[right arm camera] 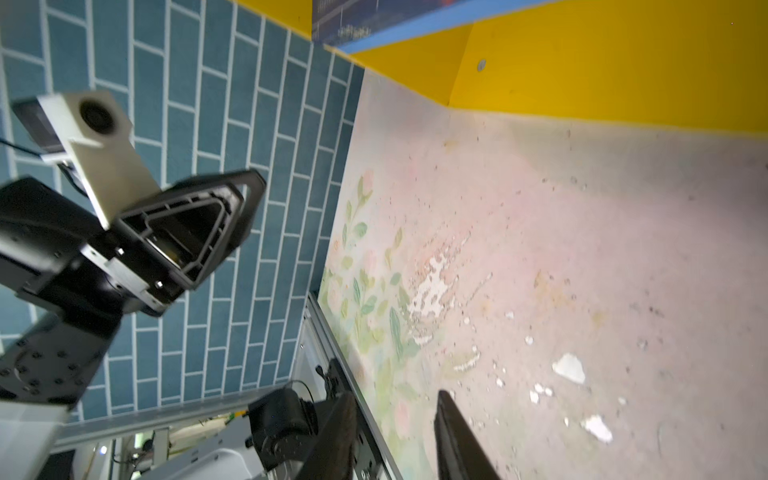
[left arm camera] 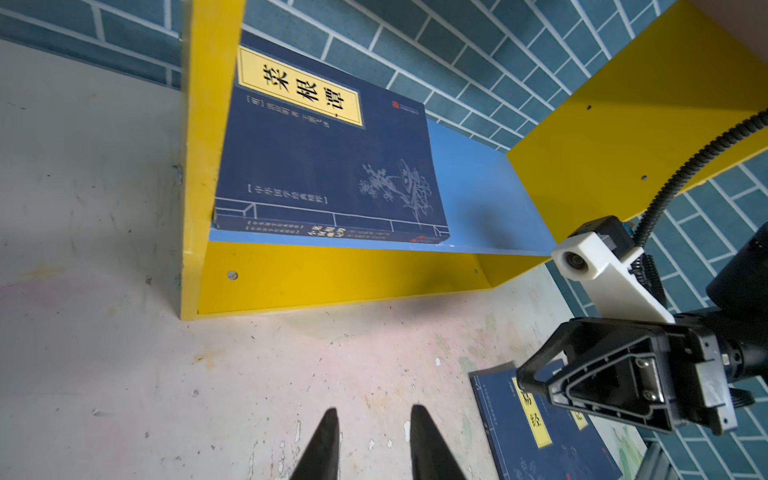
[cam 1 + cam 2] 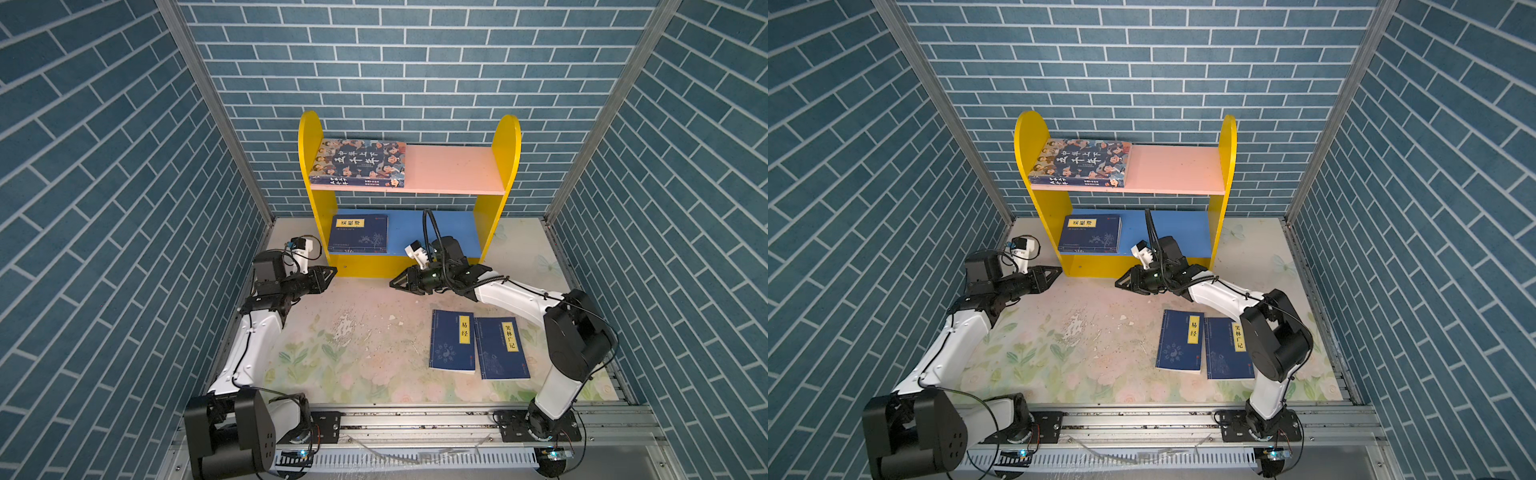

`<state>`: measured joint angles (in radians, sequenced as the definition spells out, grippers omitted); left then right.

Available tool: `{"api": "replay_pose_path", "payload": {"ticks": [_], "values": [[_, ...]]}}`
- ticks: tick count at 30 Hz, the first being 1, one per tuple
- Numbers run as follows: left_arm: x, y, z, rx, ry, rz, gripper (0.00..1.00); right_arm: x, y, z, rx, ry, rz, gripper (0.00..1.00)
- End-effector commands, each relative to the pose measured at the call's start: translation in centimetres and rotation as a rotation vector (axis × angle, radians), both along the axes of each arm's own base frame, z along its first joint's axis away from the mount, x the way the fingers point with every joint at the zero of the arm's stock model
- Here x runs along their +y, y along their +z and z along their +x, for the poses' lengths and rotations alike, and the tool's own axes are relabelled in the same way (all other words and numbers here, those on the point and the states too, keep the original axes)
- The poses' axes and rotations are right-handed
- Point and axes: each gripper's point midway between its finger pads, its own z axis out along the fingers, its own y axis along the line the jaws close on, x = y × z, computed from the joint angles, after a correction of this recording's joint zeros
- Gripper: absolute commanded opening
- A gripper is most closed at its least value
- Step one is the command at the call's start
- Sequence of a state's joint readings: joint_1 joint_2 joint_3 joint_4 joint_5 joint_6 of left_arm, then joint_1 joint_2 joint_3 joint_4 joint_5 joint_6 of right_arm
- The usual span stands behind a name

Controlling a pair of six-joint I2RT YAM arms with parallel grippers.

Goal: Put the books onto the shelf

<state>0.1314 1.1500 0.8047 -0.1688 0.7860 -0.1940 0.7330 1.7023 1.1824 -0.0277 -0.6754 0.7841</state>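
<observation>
My left gripper (image 2: 375, 409) and right gripper (image 1: 395, 395), both spread and empty, face across open mat (image 3: 365, 332) at the shelf (image 3: 365, 266) front edge

shelf (image 3: 505, 158): yellow, pink, blue | books (image 3: 453, 338): navy, yellow labels | wall (image 3: 415, 62): teal brick

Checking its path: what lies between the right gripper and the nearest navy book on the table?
Only bare, scuffed table between right gripper and navy book, in both top views.
</observation>
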Motion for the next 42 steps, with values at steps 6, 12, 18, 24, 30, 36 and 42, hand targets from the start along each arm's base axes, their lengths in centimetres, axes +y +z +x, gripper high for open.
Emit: {"api": "replay_pose_path", "payload": {"ticks": [6,12,18,24,30,36,42], "values": [[-3.8,2.4,-4.0,0.000,-0.194,-0.014,0.47,-5.4,-3.3,-5.1,-0.030,-0.072,-0.191,0.48],[-7.8,1.8,-6.2,0.027,-0.335,0.043,0.53,-12.1,-6.2,-6.3,-0.044,-0.277,-0.357,0.60],[-11.3,1.3,-6.6,0.073,-0.389,0.023,0.54,-18.7,-9.0,-6.5,-0.040,-0.481,-0.521,0.70],[-13.0,-0.2,-6.1,0.149,-0.378,-0.060,0.57,-21.5,-11.3,-5.8,0.028,-0.584,-0.503,0.74],[-13.2,-2.0,-6.5,0.201,-0.373,-0.098,0.62,-21.1,-13.1,-5.3,0.085,-0.547,-0.507,0.76],[-13.0,-4.7,-7.2,0.254,-0.350,-0.112,0.69,-20.1,-14.7,-5.2,0.129,-0.504,-0.497,0.73],[-12.6,-8.1,-7.9,0.334,-0.315,-0.121,0.71,-17.5,-14.4,-4.9,0.136,-0.408,-0.414,0.69]]}}
